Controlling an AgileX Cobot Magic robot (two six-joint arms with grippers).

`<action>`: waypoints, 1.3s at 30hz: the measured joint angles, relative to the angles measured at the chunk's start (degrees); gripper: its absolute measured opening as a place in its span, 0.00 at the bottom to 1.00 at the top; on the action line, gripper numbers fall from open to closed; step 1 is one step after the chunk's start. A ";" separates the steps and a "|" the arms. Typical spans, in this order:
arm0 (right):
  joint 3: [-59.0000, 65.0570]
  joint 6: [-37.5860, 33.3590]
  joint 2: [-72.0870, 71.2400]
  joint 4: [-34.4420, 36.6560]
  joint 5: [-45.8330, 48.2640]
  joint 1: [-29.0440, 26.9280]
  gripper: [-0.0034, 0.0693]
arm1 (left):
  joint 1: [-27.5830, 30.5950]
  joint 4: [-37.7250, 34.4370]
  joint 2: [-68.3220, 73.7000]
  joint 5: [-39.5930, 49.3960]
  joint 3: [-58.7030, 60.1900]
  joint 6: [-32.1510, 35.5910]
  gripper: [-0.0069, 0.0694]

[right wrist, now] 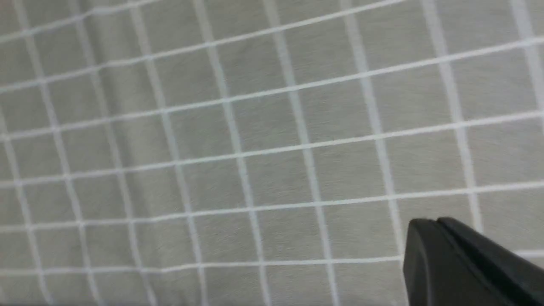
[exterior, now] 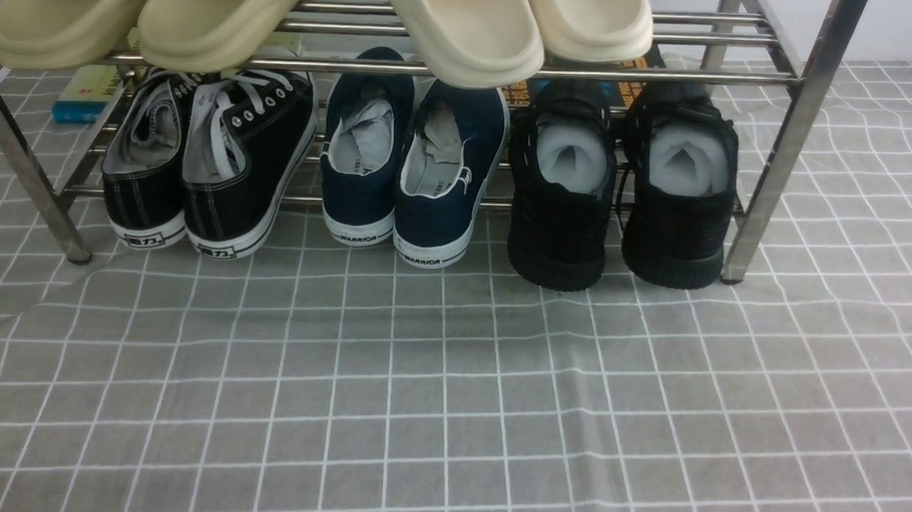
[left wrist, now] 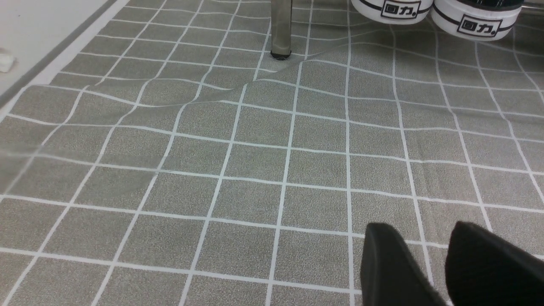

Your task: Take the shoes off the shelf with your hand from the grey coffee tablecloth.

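Note:
The all-black knit shoes [exterior: 619,217] with white stuffing stand heel-out at the right end of the lower tier of the steel shelf [exterior: 792,140]. Their heels jut out over the grey grid tablecloth [exterior: 450,394]. My left gripper [left wrist: 423,229] hovers low over the cloth with its two black fingers apart and nothing between them, short of the shelf's left leg [left wrist: 280,29]. My right gripper [right wrist: 429,223] has its fingers pressed together and empty over bare cloth. In the front view only dark slivers show at the bottom left corner and the right edge.
A black canvas white-soled pair [exterior: 206,153] and a navy WARRIOR pair [exterior: 410,162] share the lower tier. Beige slippers [exterior: 466,25] lie on the top tier. Books lie behind the shelf at the left [exterior: 86,90]. The cloth is creased near the left leg [left wrist: 238,91].

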 joint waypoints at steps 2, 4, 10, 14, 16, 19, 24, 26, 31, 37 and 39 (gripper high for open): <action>-4.57 -4.55 6.82 3.50 -1.39 5.05 0.09 | 0.00 0.00 0.00 0.00 0.00 0.00 0.41; -9.64 -5.07 11.86 3.45 -1.79 8.92 0.11 | 0.00 0.00 0.00 0.00 0.00 0.00 0.41; -29.05 -0.85 25.67 -4.78 0.02 19.14 0.28 | 0.00 0.00 0.00 0.00 0.00 0.00 0.41; -40.03 1.75 33.85 -10.77 0.99 23.78 0.45 | 0.00 0.00 0.00 0.00 0.00 0.00 0.41; -45.77 2.07 38.79 -13.43 1.12 25.33 0.54 | 0.00 0.00 0.00 0.00 0.00 0.00 0.41; -52.21 2.07 44.64 -15.13 1.12 25.75 0.61 | 0.00 0.00 0.00 0.00 0.00 0.00 0.41; -58.93 2.07 50.96 -16.43 -0.45 25.75 0.65 | 0.00 0.00 0.00 0.00 0.00 0.00 0.41; -61.66 1.55 53.77 -16.63 -2.45 25.75 0.66 | 0.00 0.01 0.00 0.00 0.00 0.00 0.41; -64.05 -0.39 58.38 -18.52 -6.53 25.75 0.66 | 0.00 0.07 0.00 0.00 0.00 0.00 0.41; -64.07 -0.58 61.04 -22.07 -6.85 25.75 0.60 | 0.00 0.13 0.00 0.00 0.00 0.00 0.41; -64.07 -0.71 61.25 -22.43 -6.76 25.75 0.51 | 0.00 0.13 0.00 0.00 0.00 0.00 0.41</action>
